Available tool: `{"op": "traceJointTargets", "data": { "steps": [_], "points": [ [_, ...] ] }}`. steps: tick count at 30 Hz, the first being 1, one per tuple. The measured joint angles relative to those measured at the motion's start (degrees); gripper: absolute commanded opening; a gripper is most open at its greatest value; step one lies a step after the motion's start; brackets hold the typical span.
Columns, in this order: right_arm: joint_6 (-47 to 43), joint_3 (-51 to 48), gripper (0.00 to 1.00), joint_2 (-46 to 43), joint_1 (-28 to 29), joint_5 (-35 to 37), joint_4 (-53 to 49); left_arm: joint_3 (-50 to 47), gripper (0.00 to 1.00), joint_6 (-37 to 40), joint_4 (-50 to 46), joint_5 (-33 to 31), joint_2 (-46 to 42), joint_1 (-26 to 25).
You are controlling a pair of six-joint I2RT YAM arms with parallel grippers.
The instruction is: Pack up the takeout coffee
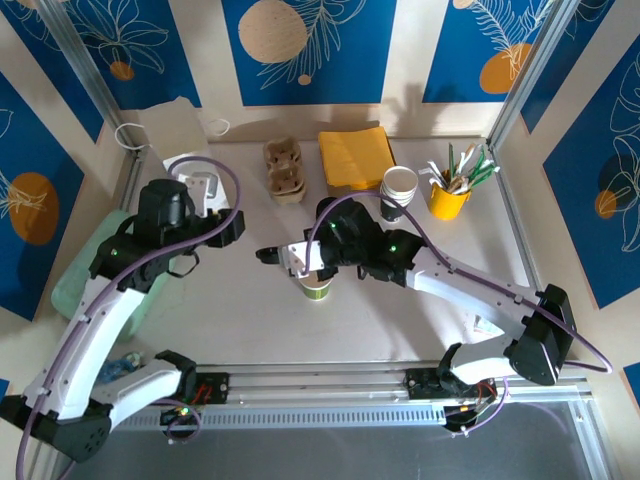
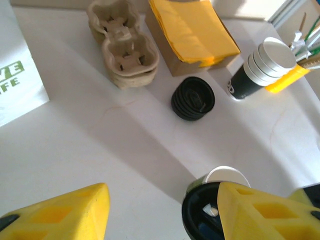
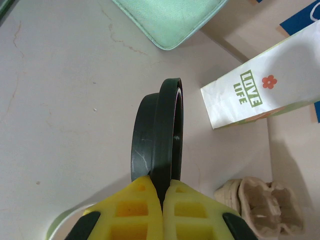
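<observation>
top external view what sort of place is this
Probably a staged takeout coffee counter in a robot test cell: stacked paper cups, pulp cup carriers and yellow napkins on a table.

The white paper bag (image 3: 260, 95) carries green "LOVE LIFE" lettering beside a small red flower mark.

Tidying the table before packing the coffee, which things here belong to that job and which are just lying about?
For the job: single cup, black lid in the right gripper, stacked cups, spare lids, pulp carriers, paper bag.
Likely just lying about: yellow napkins, stirrer pot, mint-green pad.
</observation>
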Motion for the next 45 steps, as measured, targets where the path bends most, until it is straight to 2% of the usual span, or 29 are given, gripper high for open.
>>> {"op": "traceJointTargets", "data": {
  "steps": [4, 12, 15, 19, 24, 32, 39, 45],
  "points": [
    [10.3, 1.1, 0.00, -0.3, 0.4, 2.7, -1.3, -4.3, 0.59, 0.0, 3.8, -2.5, -2.6, 0.0],
    [33.1, 14.0, 0.00, 1.8, 0.2, 8.1, -9.9, -6.3, 0.58, -0.2, 5.3, -8.0, -5.0, 0.0],
    [42.2, 15.9, 0.00, 1.9, -0.7, 7.7, -13.3, -7.3, 0.59, -0.2, 6.1, -8.6, -5.4, 0.0],
    [54.4, 15.8, 0.00, 1.6, -3.7, 3.0, -16.3, -9.0, 0.58, -0.2, 6.7, -8.6, -5.7, 0.0],
    [68.3, 9.4, 0.00, -3.2, -8.4, -4.5, -15.5, -10.6, 0.58, -1.3, 7.7, -7.7, -5.7, 0.0],
    [87.4, -4.9, 0.00, -12.4, -18.1, -16.9, -8.6, -12.4, 0.58, -3.1, 9.7, -5.0, -4.9, 0.0],
    [96.4, -14.2, 0.00, -14.3, -21.5, -22.8, -2.6, -13.4, 0.59, -4.2, 11.0, -4.0, -4.0, 0.0],
    [100.9, -20.0, 0.00, -15.0, -22.9, -23.2, 2.2, -13.4, 0.59, -4.3, 11.5, -3.4, -3.5, 0.0]
  ]
}}
